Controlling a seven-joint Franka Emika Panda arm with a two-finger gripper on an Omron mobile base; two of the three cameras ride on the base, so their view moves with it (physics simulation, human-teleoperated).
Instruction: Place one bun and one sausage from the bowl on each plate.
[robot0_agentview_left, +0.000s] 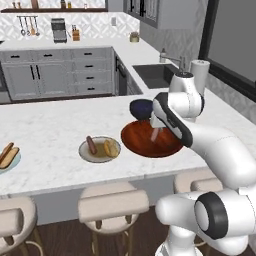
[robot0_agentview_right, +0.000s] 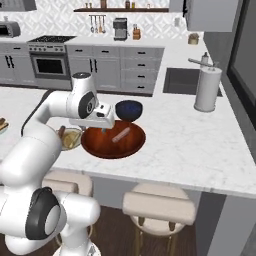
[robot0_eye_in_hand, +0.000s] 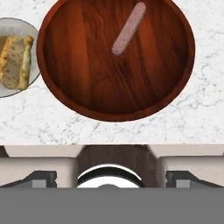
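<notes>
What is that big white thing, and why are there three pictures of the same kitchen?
The white thing is a robot arm with a hand at its end. Two pictures come from cameras behind it, one on each side. The third comes from a camera on the hand, looking straight down.

On the counter sits a big reddish-brown bowl with one sausage left in it. Next to it, a beige plate holds a bun and a sausage. At the far left, a pale blue plate holds food too. A dark blue bowl stands behind the big one.

The hand hangs over the bowl. I cannot tell whether it is open, but the pictures show nothing in it.
</notes>
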